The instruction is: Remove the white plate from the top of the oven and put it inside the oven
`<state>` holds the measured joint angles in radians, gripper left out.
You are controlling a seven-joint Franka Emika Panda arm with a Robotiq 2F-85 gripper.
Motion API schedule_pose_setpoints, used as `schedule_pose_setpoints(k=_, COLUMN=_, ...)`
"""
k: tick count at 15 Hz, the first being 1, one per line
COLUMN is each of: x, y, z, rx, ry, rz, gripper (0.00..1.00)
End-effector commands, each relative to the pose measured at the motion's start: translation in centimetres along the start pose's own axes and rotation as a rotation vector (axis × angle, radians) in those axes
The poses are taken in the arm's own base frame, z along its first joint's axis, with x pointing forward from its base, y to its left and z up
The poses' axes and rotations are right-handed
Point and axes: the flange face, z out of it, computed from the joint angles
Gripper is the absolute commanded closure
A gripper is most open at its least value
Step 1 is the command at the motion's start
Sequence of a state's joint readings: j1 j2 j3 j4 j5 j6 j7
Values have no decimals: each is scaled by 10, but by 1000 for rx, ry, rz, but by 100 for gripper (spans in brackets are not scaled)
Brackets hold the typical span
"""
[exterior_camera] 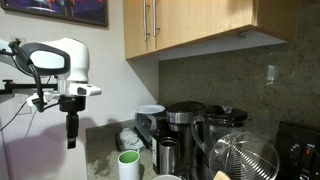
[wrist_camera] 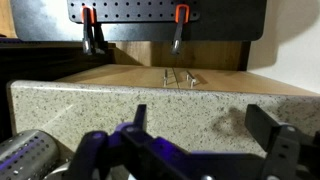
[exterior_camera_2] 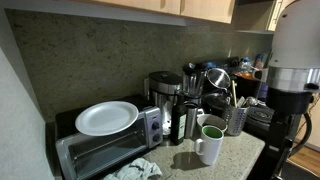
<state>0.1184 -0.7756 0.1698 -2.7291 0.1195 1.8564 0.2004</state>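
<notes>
In an exterior view we see the oven (exterior_camera_2: pixel 95 158) at the left on the counter (exterior_camera_2: pixel 180 158), with the white plate (exterior_camera_2: pixel 106 117) lying flat on its top. To the right stand a coffee maker (exterior_camera_2: pixel 165 100) and a green-and-white cup (exterior_camera_2: pixel 211 143). In the wrist view our end effector (wrist_camera: pixel 185 150) is released, its fingers wide apart and empty.

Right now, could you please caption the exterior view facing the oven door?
White plate sits on the oven, beside the coffee maker; door shut.

A green-and-white cup (exterior_camera_2: pixel 211 146) stands near the coffee maker (exterior_camera_2: pixel 165 97).
</notes>
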Motion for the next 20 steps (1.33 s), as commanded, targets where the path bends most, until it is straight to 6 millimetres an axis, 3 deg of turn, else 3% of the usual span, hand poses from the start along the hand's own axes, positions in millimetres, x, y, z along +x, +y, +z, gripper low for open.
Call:
schedule_pose_setpoints(k=1, x=0, y=0, z=0, rx=0, ry=-1, rz=0, gripper=0)
schedule_pose_setpoints(k=5, x=0, y=0, z=0, rx=0, ry=-1, rz=0, gripper=0)
schedule_pose_setpoints(k=11, x=64, y=-33, z=9, rx=115, ry=236, rz=55, gripper=0)
schedule_pose_setpoints(k=15, x=106, y=-66, z=14, rx=217, ry=431, rz=193, gripper=0)
schedule_pose_setpoints(k=20, x=144, y=-99, z=19, rx=350, ry=616, rz=392, gripper=0)
